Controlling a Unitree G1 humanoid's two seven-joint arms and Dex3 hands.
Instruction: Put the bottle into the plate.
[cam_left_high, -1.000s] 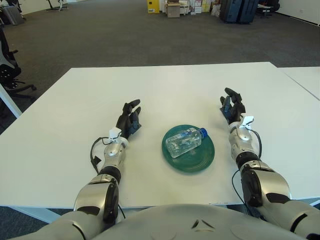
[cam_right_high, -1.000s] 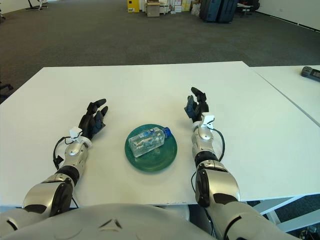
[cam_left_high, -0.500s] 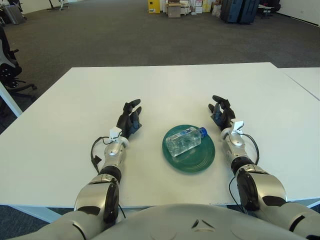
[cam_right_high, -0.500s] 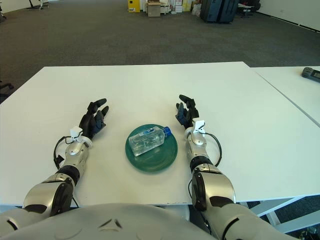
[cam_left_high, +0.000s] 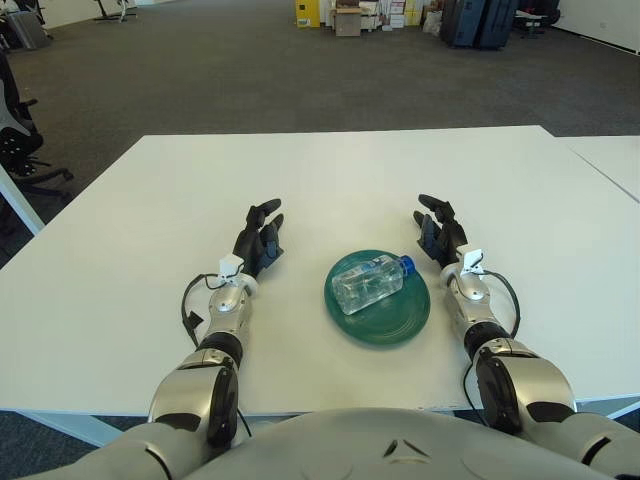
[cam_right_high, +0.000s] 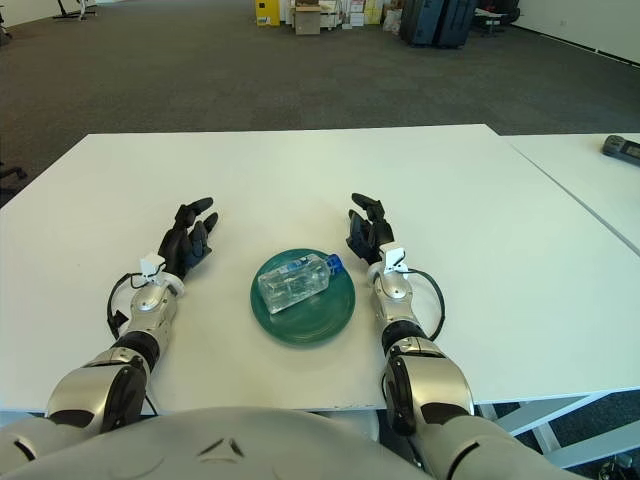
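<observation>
While the white tabletop (cam_left_high: 330, 170) fills most of the view, both forearms lie stretched forward across it, one on each side of the plate (cam_left_high: 377, 297). The left forearm runs from the silver elbow joint near the front edge up and slightly rightward, ending in the left hand (cam_left_high: 258, 238), which rests on the tabletop well to the left of the plate. Its dark fingers (cam_left_high: 264, 211) are extended and loosely spread, pointing away from the body, holding nothing. The right forearm mirrors it, angled slightly leftward, so the right hand (cam_left_high: 439, 232) sits just beside the plate's upper right rim, apart from it. Its fingers (cam_left_high: 433, 204) are likewise spread and relaxed, pointing forward and a little inward, empty. A small white tab shows at each wrist, with a black cable looping beside each forearm.

The green plate lies between the two hands, nearer the right one. The bottle (cam_left_high: 366, 282) lies on its side in the plate, clear with a blue cap (cam_left_high: 406, 265), set diagonally with the cap toward the upper right, reaching the rim closest to the right hand.
</observation>
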